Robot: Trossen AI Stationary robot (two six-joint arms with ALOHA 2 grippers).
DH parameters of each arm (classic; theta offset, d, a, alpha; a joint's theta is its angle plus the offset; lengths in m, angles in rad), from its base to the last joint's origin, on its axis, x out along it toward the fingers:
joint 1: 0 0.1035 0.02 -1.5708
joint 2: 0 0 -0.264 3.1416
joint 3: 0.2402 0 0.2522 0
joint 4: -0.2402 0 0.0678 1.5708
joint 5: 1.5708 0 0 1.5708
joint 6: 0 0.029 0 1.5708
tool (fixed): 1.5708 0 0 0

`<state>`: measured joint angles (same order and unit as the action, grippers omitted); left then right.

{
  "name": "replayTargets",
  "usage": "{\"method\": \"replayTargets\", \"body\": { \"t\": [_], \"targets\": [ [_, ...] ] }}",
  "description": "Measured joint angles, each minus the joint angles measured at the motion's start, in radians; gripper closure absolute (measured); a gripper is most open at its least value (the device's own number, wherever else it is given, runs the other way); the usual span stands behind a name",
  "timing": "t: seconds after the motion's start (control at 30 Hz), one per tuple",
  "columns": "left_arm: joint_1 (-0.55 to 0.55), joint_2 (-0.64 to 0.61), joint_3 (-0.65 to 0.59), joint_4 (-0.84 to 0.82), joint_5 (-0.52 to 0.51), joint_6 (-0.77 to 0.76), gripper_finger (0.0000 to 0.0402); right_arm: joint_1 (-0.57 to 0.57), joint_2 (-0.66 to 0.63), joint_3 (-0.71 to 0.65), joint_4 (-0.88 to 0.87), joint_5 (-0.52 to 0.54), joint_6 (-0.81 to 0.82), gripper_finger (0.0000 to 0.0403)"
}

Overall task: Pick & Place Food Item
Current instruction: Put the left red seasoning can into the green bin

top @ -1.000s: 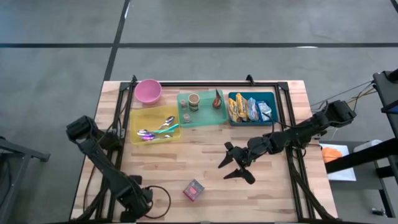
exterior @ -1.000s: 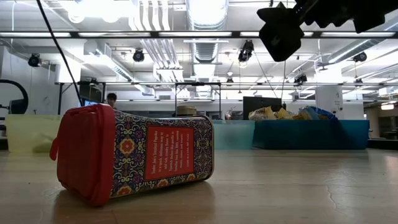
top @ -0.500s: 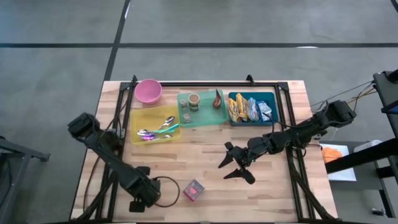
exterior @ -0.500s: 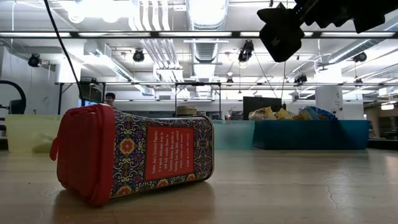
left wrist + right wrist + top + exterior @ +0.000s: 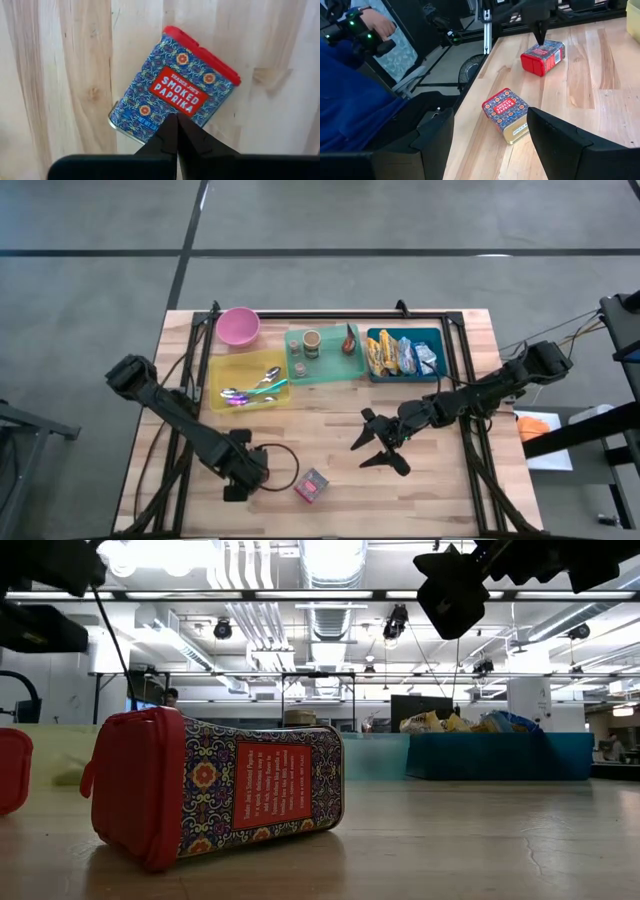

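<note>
Now we look at the table (image 5: 300, 430). One paprika tin (image 5: 312, 485) lies on its side near the front edge, a bit left of the middle. It has a red lid and a blue pattern. Nothing holds it.

Our left gripper (image 5: 247, 470) hangs over a second paprika tin, well to the left of the first. Its fingers (image 5: 172, 137) are pressed together into one point, with nothing between them. In the left wrist view that point sits right by the lower edge of the tin's label.

Our right gripper (image 5: 378, 445) waits near the middle of the table, well apart from the tins. Its fingers (image 5: 560, 135) are spread wide and hold nothing.

Three trays sit along the back edge: a yellow tray (image 5: 222, 375) with spoons, a green tray (image 5: 330, 370) and a blue tray (image 5: 437, 352) with snack bags. A pink bowl (image 5: 238, 325) is by the back left corner.

What could go wrong? We think the left fingers must spread before they go down. If they stay together, they may just poke the tin and push it away. The tin is smooth and lies on its side, so it may slide or roll toward the front edge. A grip near one end may also let it tip.
</note>
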<state>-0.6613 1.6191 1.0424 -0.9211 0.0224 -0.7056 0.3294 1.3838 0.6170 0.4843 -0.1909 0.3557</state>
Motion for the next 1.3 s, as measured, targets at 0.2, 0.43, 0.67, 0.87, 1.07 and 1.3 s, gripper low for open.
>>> {"method": "replayTargets", "body": {
  "t": [0.2,0.43,0.67,0.87,1.07,1.3],
  "targets": [
    [0.004,-0.020,0.003,0.019,0.001,0.001,0.0395,0.000,0.000,0.000,-0.001,0.000,0.002,0.0154],
    [0.010,-0.031,0.003,0.039,-0.037,-0.021,0.0354,0.000,0.000,0.000,-0.001,0.003,0.000,0.0154],
    [-0.005,-0.032,0.005,0.148,-0.036,0.302,0.0327,0.000,0.000,0.000,-0.001,0.003,0.000,0.0154],
    [-0.005,-0.033,0.028,0.149,-0.031,0.357,0.0322,0.000,0.000,0.000,-0.001,0.002,0.000,0.0154],
    [-0.007,-0.036,0.038,0.112,-0.036,0.210,0.0321,0.000,0.000,0.000,-0.001,0.002,0.000,0.0154],
    [-0.007,-0.045,0.037,0.114,-0.049,0.177,0.0321,0.000,0.000,0.000,0.000,0.004,0.000,0.0154]
  ]
}}
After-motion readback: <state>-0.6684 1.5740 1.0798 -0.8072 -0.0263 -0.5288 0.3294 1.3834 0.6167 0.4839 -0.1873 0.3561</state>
